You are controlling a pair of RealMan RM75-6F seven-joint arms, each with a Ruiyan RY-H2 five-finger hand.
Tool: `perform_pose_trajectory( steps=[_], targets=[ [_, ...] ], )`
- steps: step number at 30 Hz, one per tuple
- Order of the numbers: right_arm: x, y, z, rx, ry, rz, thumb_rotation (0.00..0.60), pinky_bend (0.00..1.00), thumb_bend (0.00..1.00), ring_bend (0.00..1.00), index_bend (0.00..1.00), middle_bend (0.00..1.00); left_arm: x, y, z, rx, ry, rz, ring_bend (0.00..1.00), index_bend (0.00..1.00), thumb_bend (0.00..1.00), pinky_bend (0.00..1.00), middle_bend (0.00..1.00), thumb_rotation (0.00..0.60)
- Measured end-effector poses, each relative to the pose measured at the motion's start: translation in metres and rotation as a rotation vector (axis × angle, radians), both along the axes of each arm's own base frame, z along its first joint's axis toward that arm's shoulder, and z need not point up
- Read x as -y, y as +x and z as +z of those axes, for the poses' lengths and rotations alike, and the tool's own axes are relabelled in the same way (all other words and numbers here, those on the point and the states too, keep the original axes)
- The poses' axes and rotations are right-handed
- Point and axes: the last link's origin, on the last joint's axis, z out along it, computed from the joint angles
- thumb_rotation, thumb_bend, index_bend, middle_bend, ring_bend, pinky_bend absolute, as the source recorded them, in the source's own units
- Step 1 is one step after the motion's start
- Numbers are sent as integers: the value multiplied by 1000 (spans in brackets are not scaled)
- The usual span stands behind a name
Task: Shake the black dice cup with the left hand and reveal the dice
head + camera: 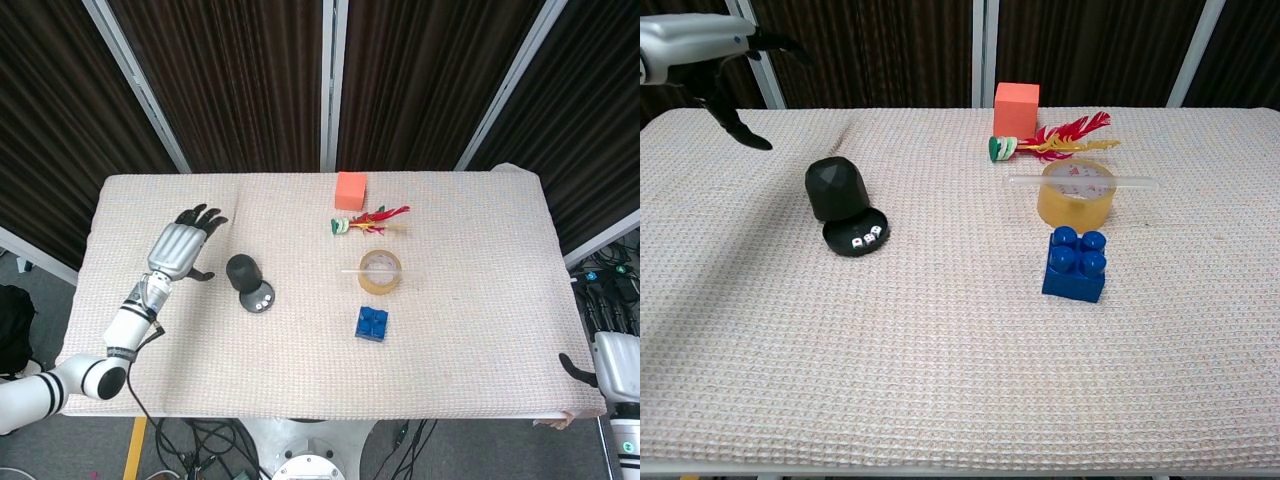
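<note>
Black dice cup (836, 188) stands mouth-down beside its dish of dice (862, 240); left hand (180, 247) hovers released, fingers spread.

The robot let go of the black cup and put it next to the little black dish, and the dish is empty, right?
Not quite. The left hand has let go of the black cup, which sits beside the little black dish, but the dish is not empty: the chest view shows small white dice lying in it.
</note>
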Motion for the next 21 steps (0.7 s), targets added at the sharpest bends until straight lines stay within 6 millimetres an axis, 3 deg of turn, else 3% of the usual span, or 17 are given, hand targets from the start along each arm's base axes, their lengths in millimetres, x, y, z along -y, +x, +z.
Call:
perform_pose_trajectory(
  steps=[5, 11, 21],
  targets=[
    [-1, 4, 4, 12, -16, 25, 600, 0, 134, 0, 0, 0, 8, -11, 26, 11, 132, -3, 0, 142, 73, 106, 68, 600],
    [-4, 10, 8, 16, -24, 66, 600, 0, 134, 0, 0, 0, 36, -40, 63, 13, 316, 36, 0, 142, 69, 99, 68, 600],
    [-12, 19, 11, 15, -38, 142, 600, 0, 134, 0, 0, 0, 117, -99, 98, -35, 528, 111, 0, 142, 48, 95, 71, 600]
  ],
)
